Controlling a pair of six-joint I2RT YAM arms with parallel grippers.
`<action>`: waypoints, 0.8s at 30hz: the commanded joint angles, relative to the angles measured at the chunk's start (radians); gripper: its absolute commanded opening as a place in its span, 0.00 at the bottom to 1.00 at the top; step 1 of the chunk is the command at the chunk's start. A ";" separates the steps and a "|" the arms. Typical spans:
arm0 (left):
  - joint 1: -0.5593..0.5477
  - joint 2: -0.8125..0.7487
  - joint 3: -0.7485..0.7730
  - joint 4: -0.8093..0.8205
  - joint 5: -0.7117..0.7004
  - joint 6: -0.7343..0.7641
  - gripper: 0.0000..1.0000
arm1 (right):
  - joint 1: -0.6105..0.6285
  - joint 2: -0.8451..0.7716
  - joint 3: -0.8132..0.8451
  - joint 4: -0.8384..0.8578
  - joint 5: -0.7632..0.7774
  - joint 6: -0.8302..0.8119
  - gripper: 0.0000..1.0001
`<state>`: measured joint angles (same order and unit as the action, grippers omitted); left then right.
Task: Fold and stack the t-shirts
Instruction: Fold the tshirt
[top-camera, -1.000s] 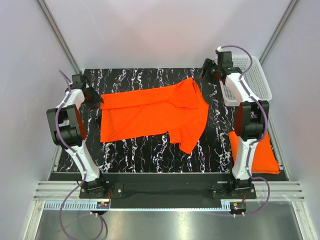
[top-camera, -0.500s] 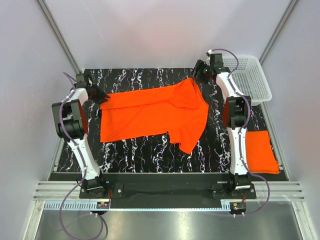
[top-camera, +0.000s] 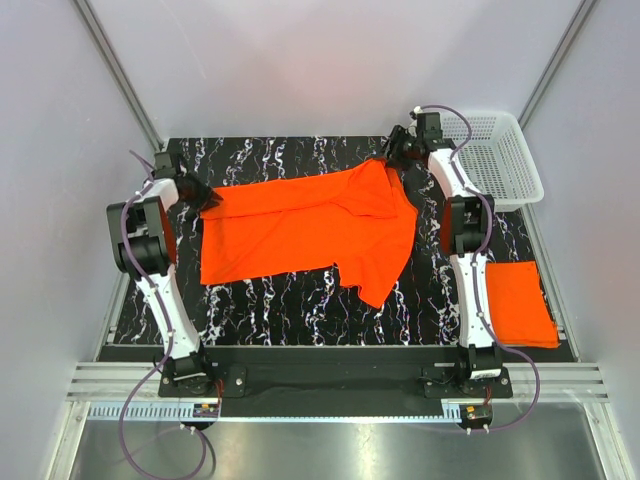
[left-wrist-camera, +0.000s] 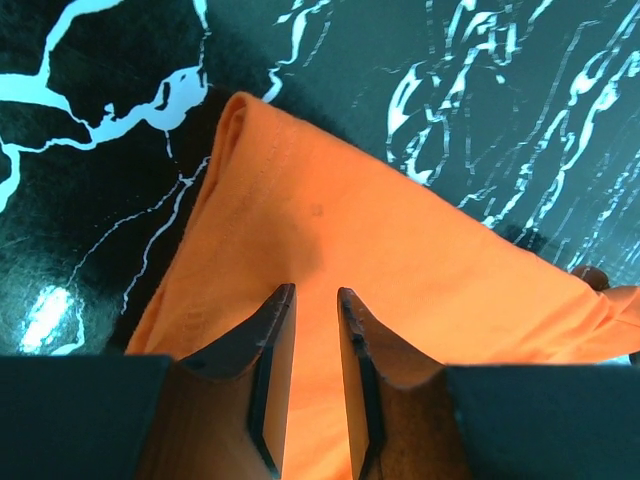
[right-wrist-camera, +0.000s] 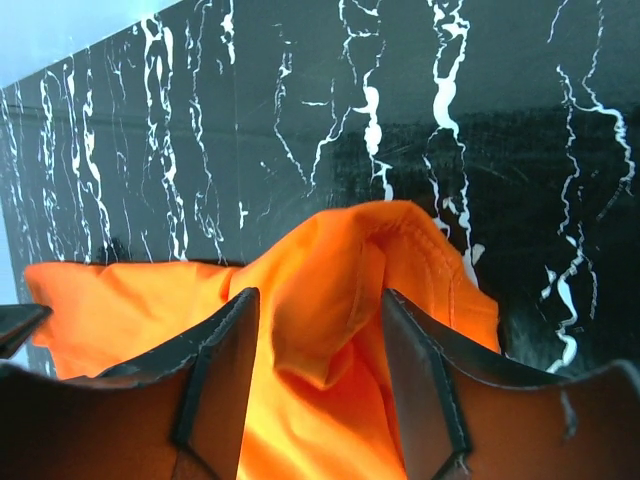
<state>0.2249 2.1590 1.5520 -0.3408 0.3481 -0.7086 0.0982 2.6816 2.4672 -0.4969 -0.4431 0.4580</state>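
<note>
Having edged inward, the left gripper (left-wrist-camera: 313, 300) is closing on the t-shirt (left-wrist-camera: 400, 270); the right gripper (right-wrist-camera: 320, 300) gapes around its fold.

No writing, label or number is readable (the overhead view may be too coarse).
</note>
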 joint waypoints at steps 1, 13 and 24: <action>0.008 0.018 0.022 0.033 0.025 -0.012 0.27 | 0.001 0.038 0.075 0.015 -0.026 0.042 0.59; 0.021 0.033 0.007 0.028 0.019 -0.014 0.24 | 0.001 -0.072 -0.003 -0.008 0.240 0.050 0.00; 0.040 0.033 -0.001 0.025 0.009 0.012 0.22 | 0.026 -0.161 -0.152 0.006 0.417 0.039 0.11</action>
<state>0.2546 2.1822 1.5494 -0.3397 0.3565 -0.7155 0.1108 2.5973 2.3188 -0.5140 -0.1181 0.5163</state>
